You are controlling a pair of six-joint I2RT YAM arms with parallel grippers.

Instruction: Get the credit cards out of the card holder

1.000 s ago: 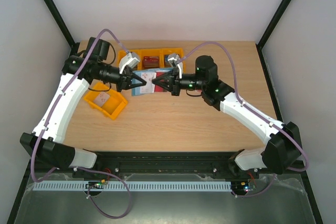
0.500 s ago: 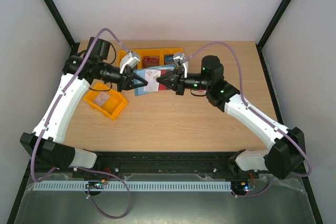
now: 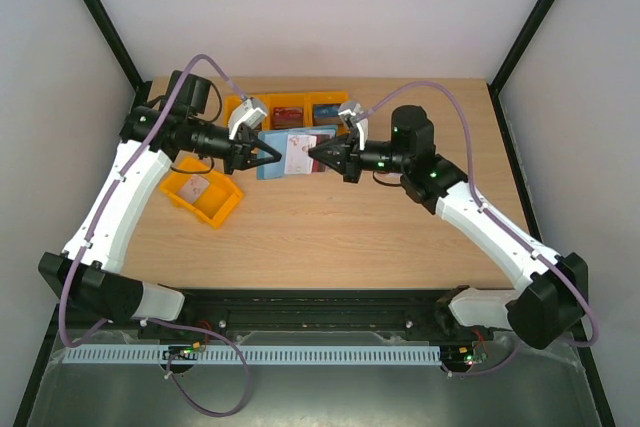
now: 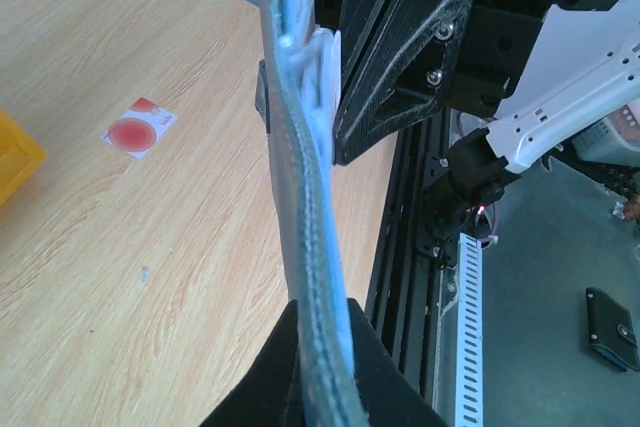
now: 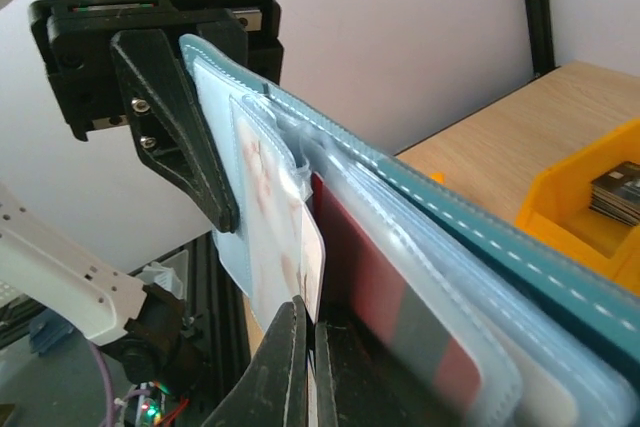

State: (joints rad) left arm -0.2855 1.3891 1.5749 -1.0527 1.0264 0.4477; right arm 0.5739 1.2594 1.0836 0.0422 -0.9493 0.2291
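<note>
My left gripper point(image 3: 270, 154) is shut on the edge of the teal-blue card holder point(image 3: 266, 169) and holds it open above the table. In the left wrist view the holder point(image 4: 300, 197) stands edge-on between my fingers point(image 4: 322, 312). My right gripper point(image 3: 316, 153) is shut on the pale card with pinkish marking point(image 3: 298, 152), which sticks partly out of a light blue pocket point(image 5: 275, 217). A dark red card point(image 5: 400, 297) sits in another pocket. A white card with a red round mark point(image 4: 138, 129) lies on the table.
A row of orange bins point(image 3: 290, 112) with small items stands at the back, close behind the holder. Another orange bin point(image 3: 205, 197) lies under the left arm. One bin point(image 5: 590, 197) shows in the right wrist view.
My right gripper has moved to the right, drawing the pale card further out of the holder. My left gripper has held the holder almost still.
</note>
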